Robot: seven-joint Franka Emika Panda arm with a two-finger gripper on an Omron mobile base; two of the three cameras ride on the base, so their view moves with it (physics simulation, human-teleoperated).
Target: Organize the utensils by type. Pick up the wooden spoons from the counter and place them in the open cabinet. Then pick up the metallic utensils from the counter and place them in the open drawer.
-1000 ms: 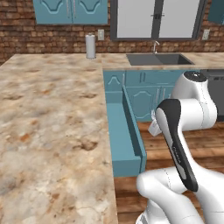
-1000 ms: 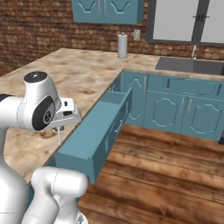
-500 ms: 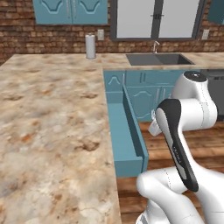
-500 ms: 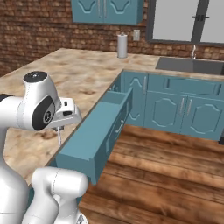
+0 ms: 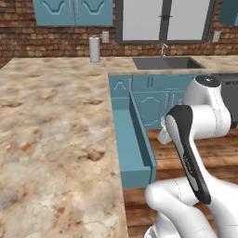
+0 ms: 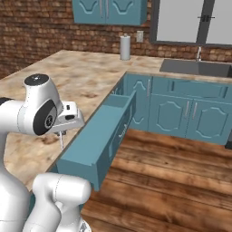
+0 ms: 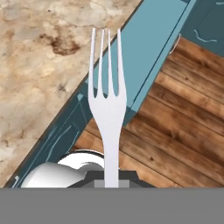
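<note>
Over the edge of the desk (image 7: 39, 65), the silver fork (image 7: 107, 109) is sticking straight out of the hand (image 7: 111, 177), tines pointing away from the camera, and the hand is sitting clamped on the fork's handle. The grip itself is cut off at the bottom of the hand view, so the fingertips are hard to make out behind the handle. Beneath the tines the pale teal floor of the open drawer (image 7: 144, 48) is running diagonally, with wooden floor planks (image 7: 183, 113) showing on the far side of it.

From the right base view, the hand (image 6: 61, 133) is hanging just beside the desk (image 6: 81, 81) edge, next to the open drawer (image 6: 97, 140), and the fork (image 6: 60, 141) is showing as a thin sliver pointing down; its tines are too small to tell apart here. The arm's big shoulder joint is covering the desk corner behind it.

From the left base view, the arm is blocking the space beside the open drawer (image 5: 132, 139). The desk (image 5: 51, 139) is stretching back to a paper towel roll (image 5: 95, 49) and a sink (image 5: 166, 62).
</note>
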